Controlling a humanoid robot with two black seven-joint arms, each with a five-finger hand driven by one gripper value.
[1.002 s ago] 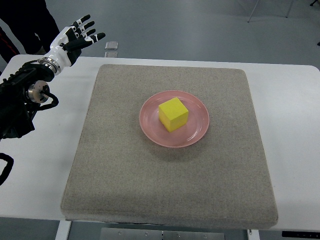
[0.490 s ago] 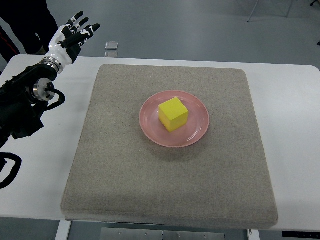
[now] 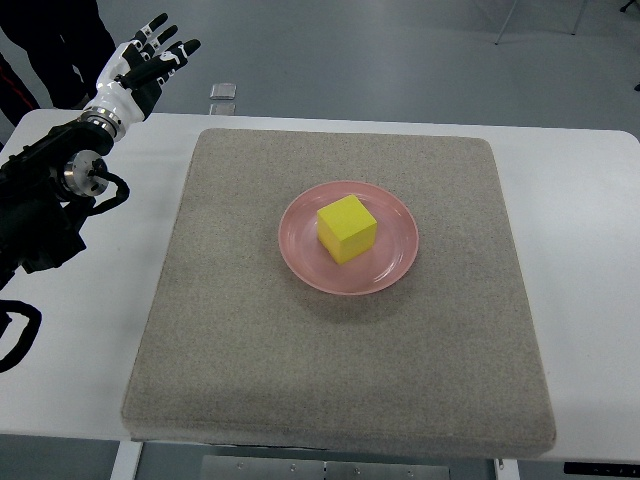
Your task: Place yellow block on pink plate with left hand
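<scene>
Placement looks done: yellow block (image 3: pixel 347 228) sits on the pink plate (image 3: pixel 396 262); left hand (image 3: pixel 140 68), fingers (image 3: pixel 166 47) spread and empty, hangs well apart from the plate.

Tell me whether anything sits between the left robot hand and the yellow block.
Nothing visible does. The left robot hand is raised at the table's far left corner, fingers spread and empty; only bare grey mat lies between it and the yellow block, which already rests on the pink plate.

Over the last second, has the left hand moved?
Yes. The left hand drifted up and left in the picture, away from the grey mat, fingers spread.
</scene>
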